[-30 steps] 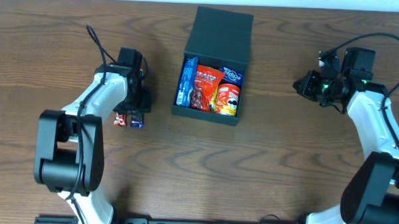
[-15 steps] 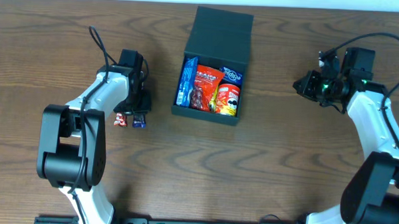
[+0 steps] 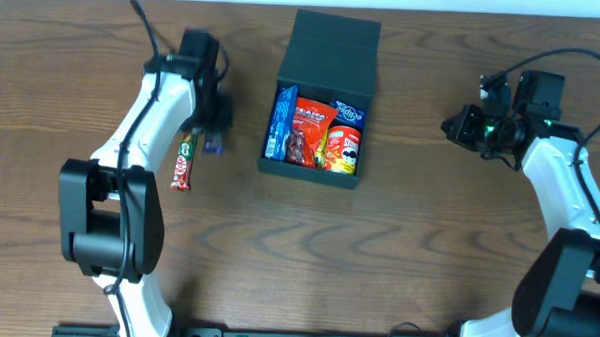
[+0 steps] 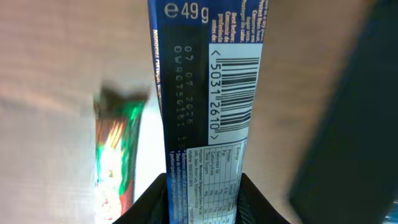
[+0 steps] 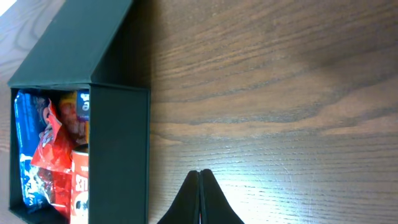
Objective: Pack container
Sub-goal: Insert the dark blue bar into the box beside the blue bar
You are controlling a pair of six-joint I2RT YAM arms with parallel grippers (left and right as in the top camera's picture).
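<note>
Blue bar (image 4: pixel 205 93), clamped near its middle in the left fingers (image 4: pixel 149 202), could swing and miss the container (image 3: pixel 334 50); right fingers (image 5: pixel 186 202) are together.

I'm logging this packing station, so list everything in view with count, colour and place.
box: one, dark, lid open, table centre
red bag: one, red, middle of box
blue packets: two, blue, box's left and back right
can: one, red and yellow, box's front right
snack bar: one, red and green, table, left of box
blue bar: one, blue, in left gripper
table: one, brown wood
left gripper: one, black, shut on blue bar
right gripper: one, black, shut, empty, right of box
</note>
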